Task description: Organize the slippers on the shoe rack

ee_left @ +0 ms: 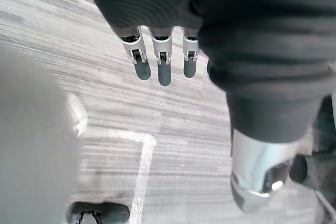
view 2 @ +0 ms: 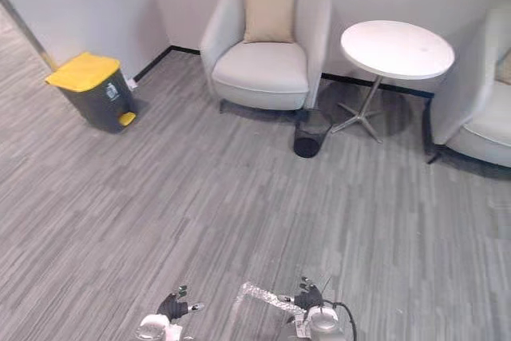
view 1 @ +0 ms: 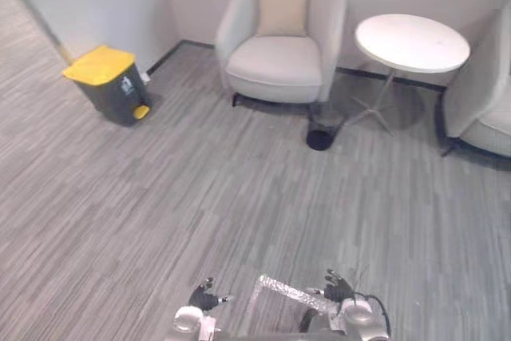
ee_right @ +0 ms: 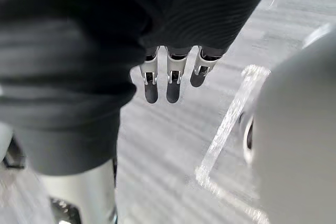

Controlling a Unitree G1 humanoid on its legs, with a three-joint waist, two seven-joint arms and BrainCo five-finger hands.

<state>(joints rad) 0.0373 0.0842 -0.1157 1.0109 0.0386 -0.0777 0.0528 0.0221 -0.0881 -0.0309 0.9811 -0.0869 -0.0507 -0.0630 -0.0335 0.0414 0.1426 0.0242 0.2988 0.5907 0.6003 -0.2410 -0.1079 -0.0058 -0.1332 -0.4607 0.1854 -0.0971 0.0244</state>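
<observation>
Slippers and shoe rack are nowhere to be made out among what lies ahead, so how far the organizing has come cannot be judged from here; the scene fits a robot on its way to the rack as well as one turned away from it with the job done. How the slippers look, and where they lie, cannot be told either.

What lies before the robot is grey striped floor. Far left by the wall stands a dark bin with a yellow lid. Far centre is a pale armchair with a beige cushion, and to its right a round white table on a thin metal foot (a small black wastebasket sits on the floor between the two). The edge of a second pale armchair shows at far right.

The left hand hangs low at the near edge, its fingers straight and relaxed, holding nothing. The right hand hangs likewise near right, fingers straight over bare floor, empty.
</observation>
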